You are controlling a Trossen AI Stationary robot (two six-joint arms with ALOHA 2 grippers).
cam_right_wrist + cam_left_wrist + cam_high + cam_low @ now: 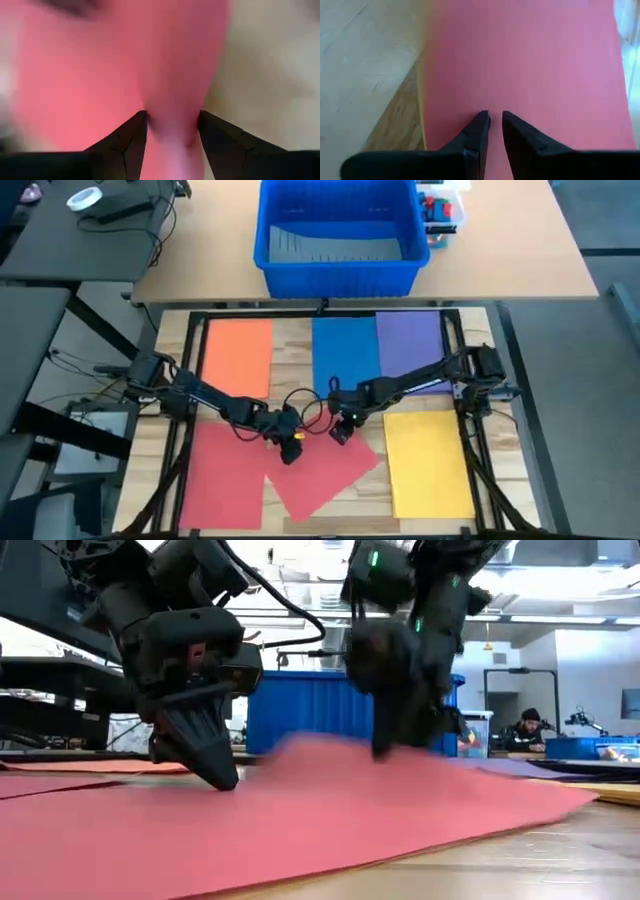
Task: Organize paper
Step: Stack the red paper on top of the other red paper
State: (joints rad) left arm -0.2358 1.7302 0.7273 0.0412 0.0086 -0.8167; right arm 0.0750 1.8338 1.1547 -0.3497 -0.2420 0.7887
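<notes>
Bench (295,340): pale wood planks, sheets laid flat.
Room: blue plastic bin (338,232) at 12 o'clock.
Red paper (325,470): thin, skewed, 6 o'clock, ridge raised.
Right gripper (171,127): jaws pinching the ridge.
Left gripper (495,120): jaws narrow, on the sheet.

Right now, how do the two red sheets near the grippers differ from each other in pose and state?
The left red sheet lies square to the table frame; the skewed red sheet is turned diagonally. The left red sheet lies flat and untouched, while the skewed red sheet bulges up in the low view, with the left gripper and right gripper on it. Both are plain red and overlap slightly.
</notes>
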